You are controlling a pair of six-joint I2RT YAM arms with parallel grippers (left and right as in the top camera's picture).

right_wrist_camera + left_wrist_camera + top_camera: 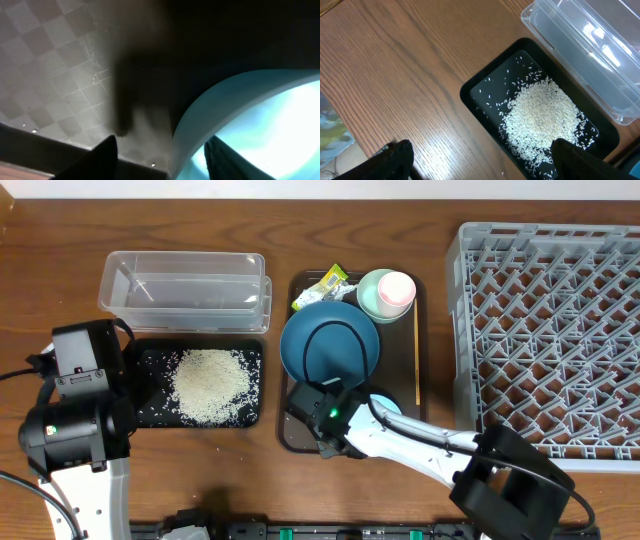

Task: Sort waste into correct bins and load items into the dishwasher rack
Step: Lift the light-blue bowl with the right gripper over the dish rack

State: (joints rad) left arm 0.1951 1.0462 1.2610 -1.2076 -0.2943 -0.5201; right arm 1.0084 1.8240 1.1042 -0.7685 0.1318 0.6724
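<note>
Right gripper (161,142) sat low on the brown serving tray (55,65), fingers spread astride the left rim of the light-blue bowl (270,110) — likely set for a rim pinch, nothing clamped. Bowl upright, mouth up, at the tray's near end. Chopstick (417,355) lay along the tray's right edge — long axis near-to-far. Left gripper (485,165) was spread and empty over the black tray (490,87) with its rice (540,117).

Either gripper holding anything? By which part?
Nothing held. The right gripper is open, straddling the light-blue bowl at its rim, not clamped; the left gripper hangs open and empty by the black tray.
</note>
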